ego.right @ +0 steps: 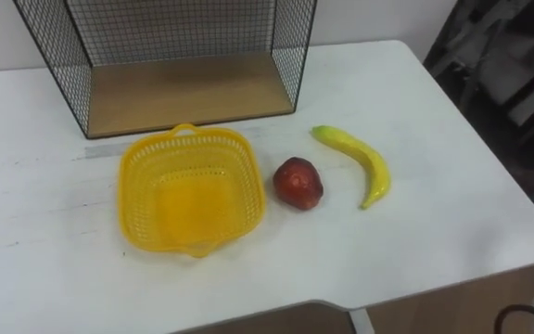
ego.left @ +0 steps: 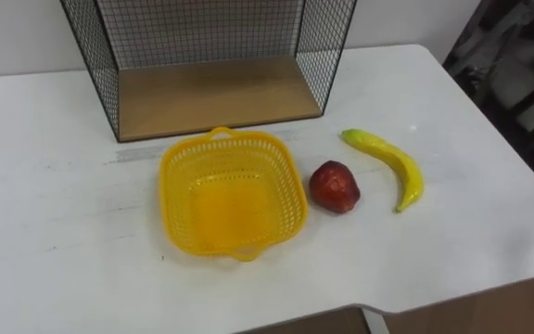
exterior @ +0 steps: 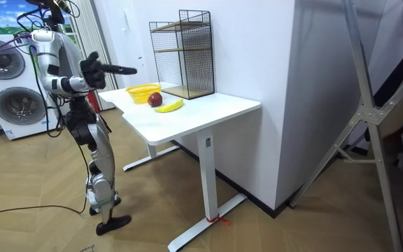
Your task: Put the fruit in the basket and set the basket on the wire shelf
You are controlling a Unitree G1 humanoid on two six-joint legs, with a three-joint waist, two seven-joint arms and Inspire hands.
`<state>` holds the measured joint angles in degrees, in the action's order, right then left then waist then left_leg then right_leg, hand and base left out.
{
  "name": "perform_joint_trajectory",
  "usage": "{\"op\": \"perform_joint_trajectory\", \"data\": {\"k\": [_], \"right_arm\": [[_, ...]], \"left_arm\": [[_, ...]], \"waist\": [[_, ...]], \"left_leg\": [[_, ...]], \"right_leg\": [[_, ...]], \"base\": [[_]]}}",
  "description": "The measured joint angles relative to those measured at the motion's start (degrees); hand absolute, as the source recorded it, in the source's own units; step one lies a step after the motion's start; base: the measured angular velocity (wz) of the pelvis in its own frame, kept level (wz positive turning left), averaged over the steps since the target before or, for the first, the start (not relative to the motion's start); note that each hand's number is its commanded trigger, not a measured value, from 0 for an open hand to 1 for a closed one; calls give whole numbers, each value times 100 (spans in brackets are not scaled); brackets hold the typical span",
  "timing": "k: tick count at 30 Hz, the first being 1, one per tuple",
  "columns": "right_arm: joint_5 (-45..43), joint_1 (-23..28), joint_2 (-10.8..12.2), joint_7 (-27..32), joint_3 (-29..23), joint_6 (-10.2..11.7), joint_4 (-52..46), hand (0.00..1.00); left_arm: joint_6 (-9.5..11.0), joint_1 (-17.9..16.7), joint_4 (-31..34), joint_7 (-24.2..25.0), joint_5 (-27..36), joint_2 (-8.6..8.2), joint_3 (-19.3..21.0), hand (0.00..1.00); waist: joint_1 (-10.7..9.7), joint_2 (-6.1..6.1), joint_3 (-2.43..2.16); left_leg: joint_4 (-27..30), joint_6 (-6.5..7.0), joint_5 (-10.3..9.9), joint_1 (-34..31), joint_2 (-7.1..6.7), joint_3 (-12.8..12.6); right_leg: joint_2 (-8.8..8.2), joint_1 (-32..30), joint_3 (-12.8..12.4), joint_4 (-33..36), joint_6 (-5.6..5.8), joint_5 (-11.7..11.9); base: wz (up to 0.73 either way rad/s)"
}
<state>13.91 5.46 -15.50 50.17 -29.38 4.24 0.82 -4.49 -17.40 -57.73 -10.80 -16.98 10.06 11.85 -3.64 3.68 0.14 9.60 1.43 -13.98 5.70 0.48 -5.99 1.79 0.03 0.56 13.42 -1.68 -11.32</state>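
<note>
A yellow mesh basket [ego.left: 231, 194] stands empty on the white table [ego.left: 54, 186], just in front of the black wire shelf [ego.left: 213, 91] with its wooden floor. A red apple [ego.left: 334, 186] lies right of the basket, close to its rim. Further right lies a yellow banana [ego.left: 389, 164]. In the room view I stand at the table's end, facing it. My right hand [exterior: 92, 70] is raised before my chest, short of the table edge. It reaches out level toward the table, fingers straight. Neither hand holds or touches anything.
The table's right edge and front edge run some way from the banana. A grey wall stands behind the shelf. Washing machines [exterior: 5, 77] stand behind me, and a metal frame [exterior: 369, 105] stands at the room view's right.
</note>
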Motion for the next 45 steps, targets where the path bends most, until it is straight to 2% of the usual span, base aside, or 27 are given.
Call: {"op": "perform_joint_trajectory", "data": {"k": [5,7,11,14,19,25,30,37,39,43,45], "right_arm": [[-7,9,-51,-889,428,-68,2,0],[-7,8,-70,-1196,583,-101,4,0],[-9,-25,-162,-1898,945,-300,2,0],[-16,-49,-286,-2275,1223,-306,1,0],[-70,-120,-311,-2796,1493,-309,2,0],[-329,-383,-320,-3357,1802,-312,40,0],[-345,-411,-327,-3709,1996,-312,114,0],[-346,-546,-401,-4046,2261,-312,146,0],[-346,-691,-521,-4157,2343,-311,144,0],[-347,-771,-522,-4294,2377,-310,131,0],[-350,-772,-522,-4394,2404,-310,103,0]], "left_arm": [[-18,18,5,15,0,5,-77,0],[-37,-6,5,15,0,7,-151,0],[-56,3,42,16,-85,4,-214,0],[-60,6,55,16,-123,29,-269,0],[-57,42,54,14,-122,79,-416,0],[-47,32,45,15,-164,88,-624,0],[-38,58,50,16,-174,87,-650,0],[-18,76,40,16,-176,87,-650,0],[-16,92,39,16,-176,88,-647,0],[-17,117,39,16,-177,87,-651,0],[-19,120,38,16,-176,87,-651,0]], "waist": [[67,-22,15],[83,-21,40],[107,35,48],[142,92,52],[245,156,29],[276,109,48],[380,83,58],[445,65,41],[483,87,26],[558,154,-24],[574,164,-31]], "left_leg": [[1,0,0,26,3,9],[0,0,0,84,4,25],[6,-1,1,85,2,32],[17,-1,1,85,-2,39],[23,-1,1,92,2,69],[23,-1,1,126,-11,145],[70,-1,1,78,-5,164],[130,-1,1,-2,-14,209],[137,-1,1,-9,-12,211],[136,-1,1,0,-4,224],[137,-1,1,0,2,240]], "right_leg": [[-2,37,13,4,-2,2],[-6,99,34,3,-2,2],[-21,105,61,5,-2,2],[-61,113,94,4,-1,2],[-58,144,124,-3,-1,2],[-59,204,187,-10,-1,2],[-67,198,220,-35,-3,4],[-74,178,283,-36,-9,7],[-71,165,278,-37,-14,13],[-68,191,293,-50,-18,15],[-67,208,312,-75,-19,27]], "base": [[1],[5],[1],[0],[2],[6],[2],[3],[0],[1],[5]]}}
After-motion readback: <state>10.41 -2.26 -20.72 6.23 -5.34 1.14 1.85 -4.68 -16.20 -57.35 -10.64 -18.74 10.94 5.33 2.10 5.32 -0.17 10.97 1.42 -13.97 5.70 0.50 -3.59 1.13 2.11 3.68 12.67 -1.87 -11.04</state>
